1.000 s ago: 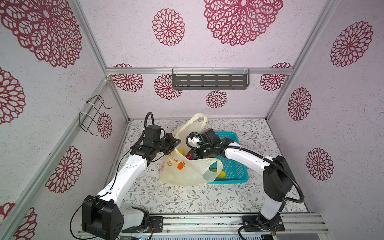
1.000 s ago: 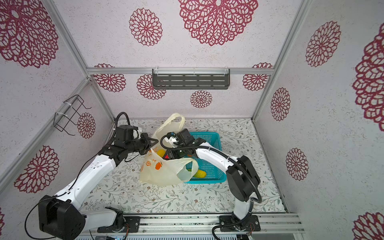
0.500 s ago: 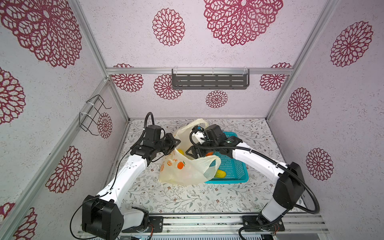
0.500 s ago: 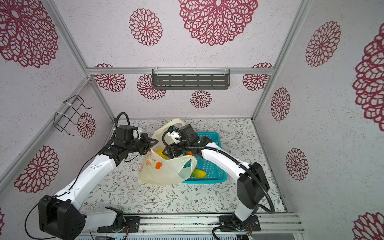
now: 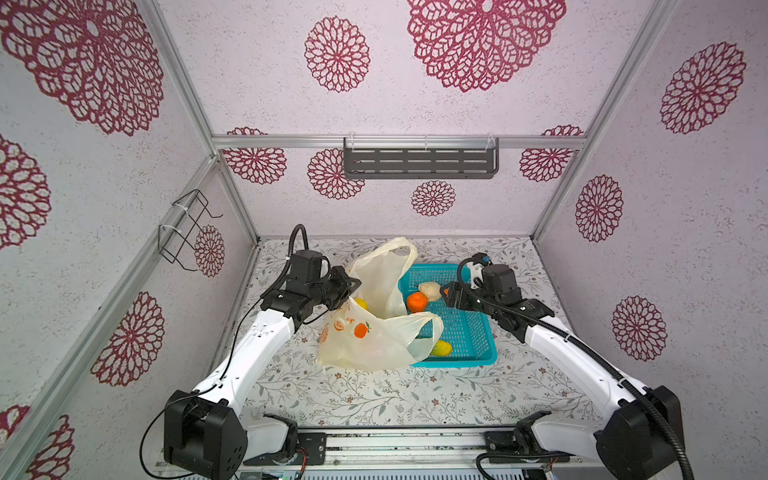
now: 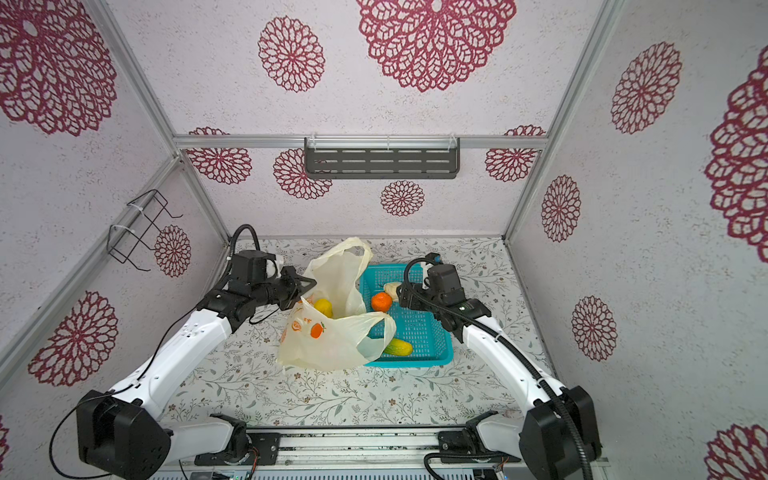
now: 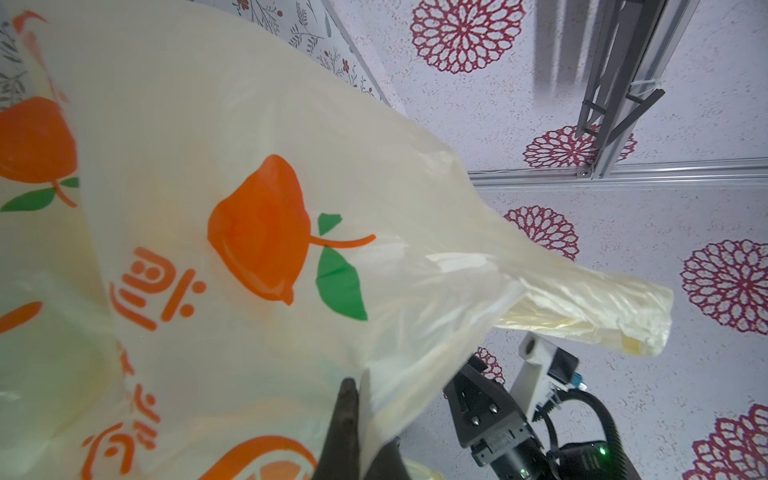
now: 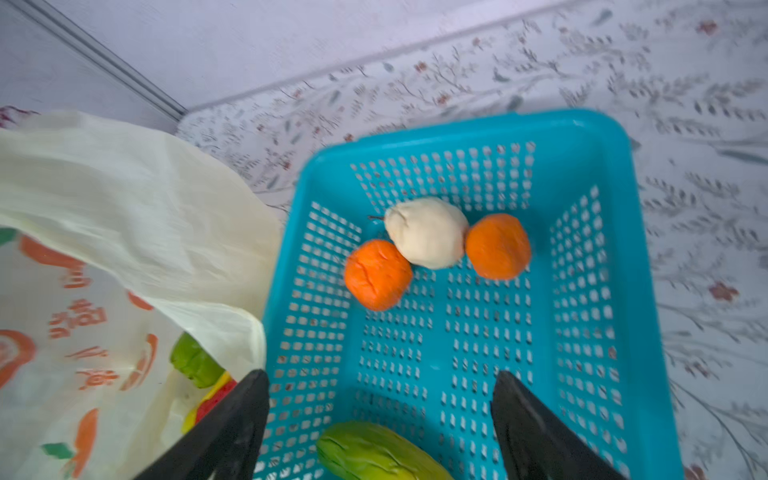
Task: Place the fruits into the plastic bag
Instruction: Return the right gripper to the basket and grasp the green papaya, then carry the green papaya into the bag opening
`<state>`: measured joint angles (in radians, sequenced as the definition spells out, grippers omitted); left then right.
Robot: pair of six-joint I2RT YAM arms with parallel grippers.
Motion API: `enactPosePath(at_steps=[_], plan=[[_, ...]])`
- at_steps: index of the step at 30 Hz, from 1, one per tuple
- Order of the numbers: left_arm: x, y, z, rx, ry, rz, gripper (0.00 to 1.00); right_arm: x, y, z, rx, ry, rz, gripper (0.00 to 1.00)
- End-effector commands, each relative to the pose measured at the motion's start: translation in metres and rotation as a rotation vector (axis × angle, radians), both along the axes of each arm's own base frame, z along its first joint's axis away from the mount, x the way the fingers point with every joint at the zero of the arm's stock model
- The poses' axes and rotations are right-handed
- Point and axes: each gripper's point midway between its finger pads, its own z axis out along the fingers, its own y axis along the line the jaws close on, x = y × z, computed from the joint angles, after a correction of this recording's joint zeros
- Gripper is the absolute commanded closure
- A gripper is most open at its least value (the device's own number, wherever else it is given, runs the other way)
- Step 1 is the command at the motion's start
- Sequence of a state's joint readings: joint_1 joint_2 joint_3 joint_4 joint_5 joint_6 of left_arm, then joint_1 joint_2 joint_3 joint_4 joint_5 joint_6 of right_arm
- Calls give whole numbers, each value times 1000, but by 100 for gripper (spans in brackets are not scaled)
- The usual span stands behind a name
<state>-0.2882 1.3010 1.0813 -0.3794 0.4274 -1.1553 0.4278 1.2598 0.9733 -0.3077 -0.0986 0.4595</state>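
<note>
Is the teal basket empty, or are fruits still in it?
Not empty. The right wrist view shows two oranges, a beige fruit and a green-yellow one in the basket.

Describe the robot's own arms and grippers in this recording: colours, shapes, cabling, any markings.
The left arm and right arm have glossy white link shells with black joint housings and black bases. A black cable loops off the left wrist; a ribbed black conduit runs along the right. The left gripper and right gripper have black tapering fingers. A green light glows on the right wrist.

Lab test cell: wallpapered panels (image 5: 374, 216), aluminium frame (image 5: 291, 142), base rail (image 5: 415, 446).
</note>
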Motion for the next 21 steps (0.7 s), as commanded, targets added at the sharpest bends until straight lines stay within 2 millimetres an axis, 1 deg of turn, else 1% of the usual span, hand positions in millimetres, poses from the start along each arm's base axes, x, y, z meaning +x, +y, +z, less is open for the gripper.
enactPosePath(at_steps=[1, 4, 6, 8, 11, 14, 17, 19, 21], plan=[[1, 1, -4, 14, -6, 2, 100, -26, 8, -39, -42, 192, 110, 15], [2, -1, -5, 14, -6, -2, 100, -56, 31, -71, -3, 379, 283, 15], [4, 0, -6, 16, -3, -1, 100, -71, 41, -87, 4, 462, 350, 15], [5, -2, -8, 14, 2, -4, 100, -82, 47, -101, -25, 514, 401, 15], [5, -3, -8, 10, 3, -7, 100, -87, 48, -121, -98, 561, 409, 15], [5, -3, -9, 10, 5, -8, 100, -92, 54, -134, -143, 585, 436, 15], [4, -3, -9, 12, 6, -7, 100, -96, 58, -146, -242, 593, 469, 16], [4, -2, -9, 13, 8, -3, 100, -96, 61, -152, -274, 588, 476, 20], [3, -2, -9, 12, 7, -2, 100, -90, 60, -154, -293, 573, 455, 24]])
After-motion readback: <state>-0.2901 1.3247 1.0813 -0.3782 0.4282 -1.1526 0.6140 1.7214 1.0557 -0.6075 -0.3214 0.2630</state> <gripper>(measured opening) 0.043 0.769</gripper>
